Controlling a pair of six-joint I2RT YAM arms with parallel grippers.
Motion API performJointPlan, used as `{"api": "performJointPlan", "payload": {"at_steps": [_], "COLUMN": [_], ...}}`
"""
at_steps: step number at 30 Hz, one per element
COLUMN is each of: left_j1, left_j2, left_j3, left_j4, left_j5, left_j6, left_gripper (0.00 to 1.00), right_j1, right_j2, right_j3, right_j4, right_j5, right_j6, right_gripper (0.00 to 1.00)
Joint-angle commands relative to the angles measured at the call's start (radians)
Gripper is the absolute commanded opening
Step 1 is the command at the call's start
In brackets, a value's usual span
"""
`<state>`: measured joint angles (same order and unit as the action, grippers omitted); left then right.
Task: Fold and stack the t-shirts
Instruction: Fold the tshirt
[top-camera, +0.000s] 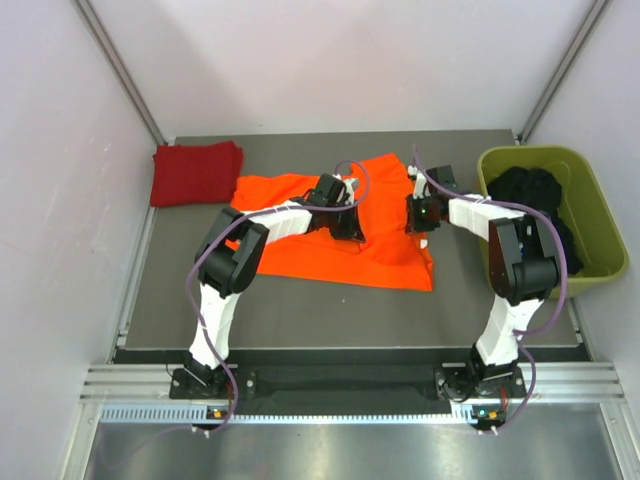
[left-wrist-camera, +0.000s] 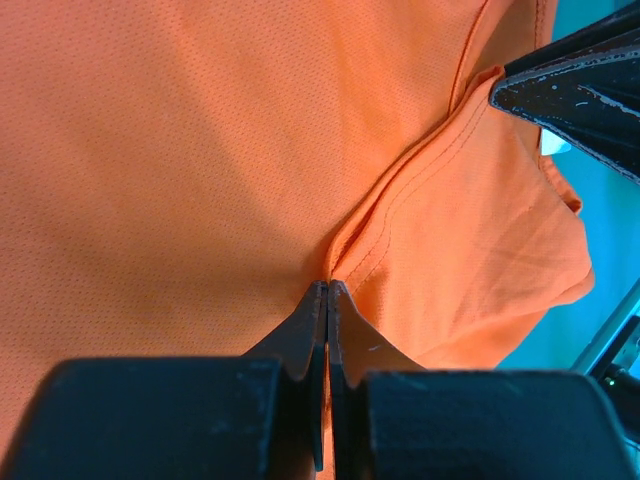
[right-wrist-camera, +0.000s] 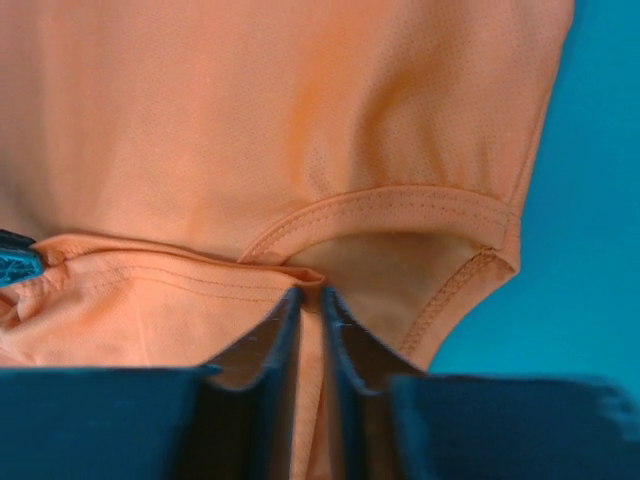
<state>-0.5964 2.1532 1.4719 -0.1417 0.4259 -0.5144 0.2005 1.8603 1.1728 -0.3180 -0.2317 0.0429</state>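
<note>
Surface: a dark grey table (top-camera: 300, 300), closed in by pale panels on three sides, with the two arm bases at its near edge.

Orange t-shirt (top-camera: 380, 250): spread over the middle of the table, mostly flat and rumpled along its far right part, where both arms reach in.

Dark red t-shirt (top-camera: 195, 172): already folded into a compact square at the far left corner, well apart from the orange one.

Left gripper (left-wrist-camera: 327, 285): jaws pressed together, pinching a small ridge of orange fabric just beside a stitched seam.

Right gripper (right-wrist-camera: 311, 295): jaws drawn nearly together with a fold of orange fabric clamped between them, just below a curved stitched hem. Whether that hem is the collar or a sleeve opening is hard to tell from so close.

Step in hand: by my reading, the first fold of the orange t-shirt, with both pinches just taken near each other on its far right part.

Next move: probably open both grippers and let go of the cloth almost in place. Stacking with the red one comes later.

Tub (top-camera: 530, 153): olive-green, at the right edge of the table, holding a heap of dark clothing (top-camera: 530, 190). Neither gripper is near it.
</note>
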Motion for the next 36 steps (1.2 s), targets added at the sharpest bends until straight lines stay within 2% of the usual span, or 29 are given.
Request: {"api": "performJointPlan", "payload": {"at_steps": [1,2,3,14,32,35,36], "left_j1": [-0.003,-0.003,-0.003,-0.003,-0.002,-0.002,-0.002], "left_j2": [-0.024,-0.036,-0.041,-0.108,-0.055,-0.038,-0.035], "left_j3": [0.021,0.016,0.011,-0.036,0.018,0.045,0.056], "left_j4": [0.045,0.056,0.06,0.094,0.085,0.051,0.03], "left_j5": [-0.016,-0.022,-0.029,-0.174,-0.308,-0.322,-0.325], "left_j6": [-0.024,-0.035,-0.041,-0.121,-0.131,-0.128,-0.128], "left_gripper": [0.0,0.0,0.0,0.0,0.0,0.01,0.05], "right_j1": [-0.001,-0.001,0.0,-0.001,-0.001,-0.001,0.0], "right_j2": [-0.016,-0.024,-0.038,-0.124,-0.012,0.008,0.013], "right_j3": [0.018,0.018,0.018,-0.013,0.079,0.096,0.123], "right_j4": [0.069,0.071,0.074,0.152,0.192,0.16,0.111], "right_j5": [-0.012,-0.012,-0.014,-0.001,-0.021,0.02,0.028], "right_j6": [-0.012,-0.014,-0.012,0.014,-0.011,-0.002,0.006], "right_gripper": [0.1,0.02,0.0,0.0,0.0,0.04,0.06]}}
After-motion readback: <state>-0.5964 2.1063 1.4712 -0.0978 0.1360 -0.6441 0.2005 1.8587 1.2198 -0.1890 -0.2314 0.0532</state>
